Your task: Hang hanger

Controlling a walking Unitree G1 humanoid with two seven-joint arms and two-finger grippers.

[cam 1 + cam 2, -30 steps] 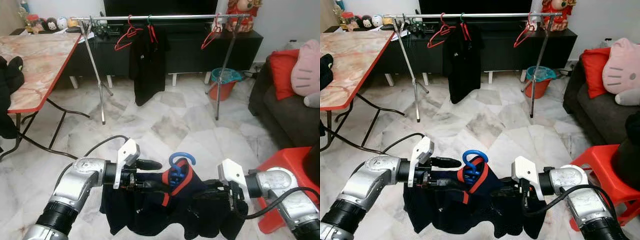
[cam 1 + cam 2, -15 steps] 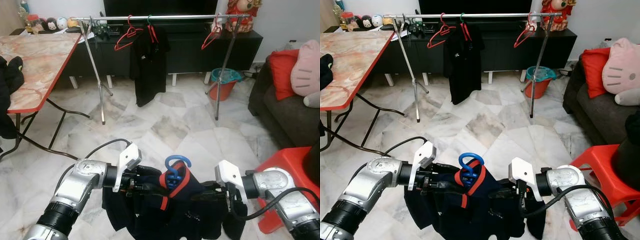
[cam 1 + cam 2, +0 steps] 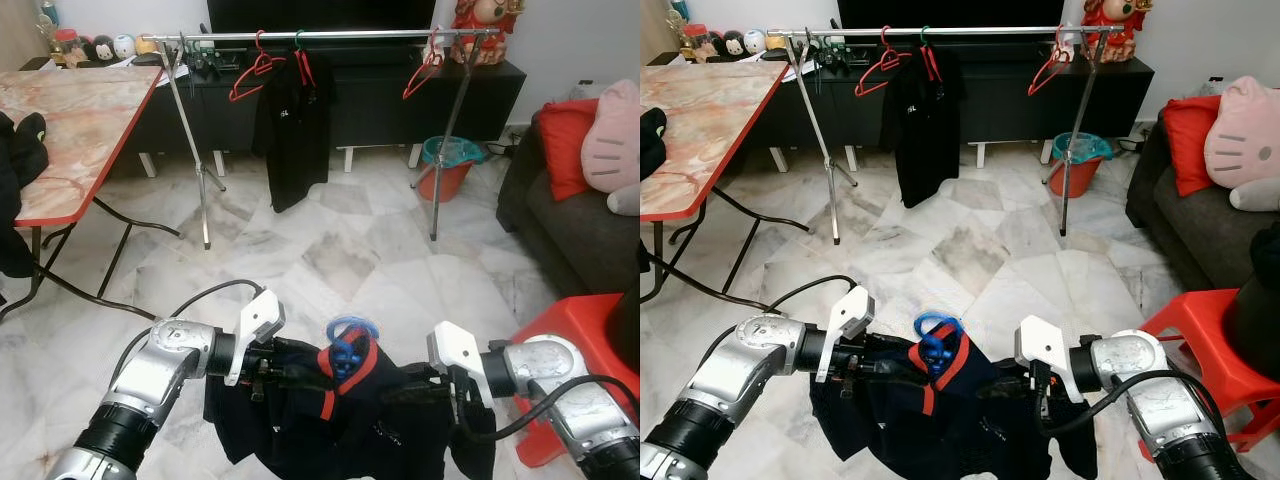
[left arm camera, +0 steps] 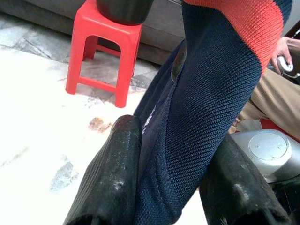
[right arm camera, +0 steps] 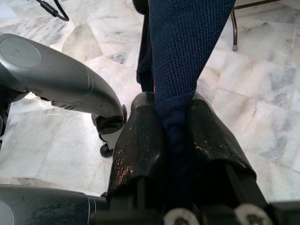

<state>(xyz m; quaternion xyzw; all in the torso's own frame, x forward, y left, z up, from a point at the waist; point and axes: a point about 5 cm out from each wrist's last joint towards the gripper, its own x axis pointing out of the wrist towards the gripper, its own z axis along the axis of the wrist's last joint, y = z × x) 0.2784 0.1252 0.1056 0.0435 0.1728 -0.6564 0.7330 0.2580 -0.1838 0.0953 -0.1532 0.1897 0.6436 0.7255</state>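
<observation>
A pale marble floor (image 3: pixel 340 250) is seen. On it are stood a metal clothes rack (image 3: pixel 205 190) at twelve o'clock, a marble-topped table (image 3: pixel 70 120) at ten and a red stool (image 3: pixel 575 330) at four.

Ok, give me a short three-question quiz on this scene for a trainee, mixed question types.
1. True or false: the navy shirt on its blue hanger already hangs on the clothes rail.
2. Which grips the shirt's cloth? A) left hand alone B) right hand alone C) both hands D) neither
3. Fill in: the stool beside the robot's right arm is ____ in colour.

Key: 1 false, the robot holds it low over the floor, away from the rail. 2 C, cloth sits between the fingers in both wrist views. 3 red.
</observation>
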